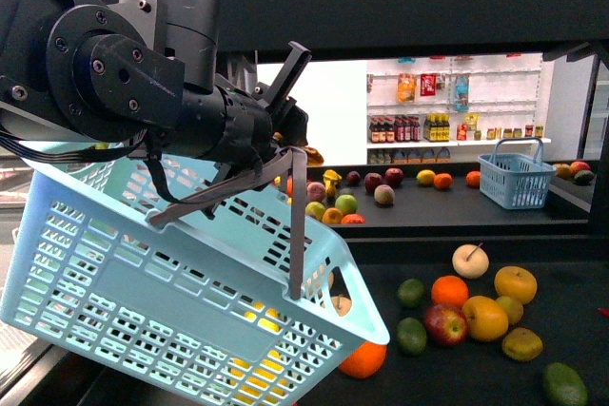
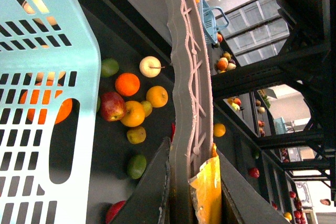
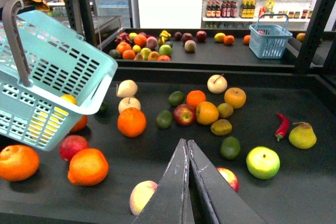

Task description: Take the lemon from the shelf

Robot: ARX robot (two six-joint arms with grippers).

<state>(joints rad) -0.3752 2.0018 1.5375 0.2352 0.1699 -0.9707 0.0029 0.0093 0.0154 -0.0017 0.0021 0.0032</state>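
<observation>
My left gripper (image 1: 285,154) is shut on the grey handle (image 1: 298,225) of a light blue basket (image 1: 143,273), which hangs tilted over the shelf's left end. In the left wrist view the handle (image 2: 184,66) runs between the shut jaws of the left gripper (image 2: 184,161). A yellow fruit (image 3: 68,99), the lemon as far as I can tell, lies inside the basket (image 3: 52,72) and shows through its slots (image 1: 257,319). My right gripper (image 3: 185,142) is shut and empty, hovering over the black shelf deck (image 3: 157,150) near its front edge.
Loose fruit is scattered on the deck: oranges (image 3: 131,122), a red apple (image 3: 184,114), a green apple (image 3: 262,162), a pear (image 3: 302,135) and a red chilli (image 3: 282,125). A small blue basket (image 1: 515,176) and more fruit stand on the rear deck. A black beam (image 1: 409,7) crosses overhead.
</observation>
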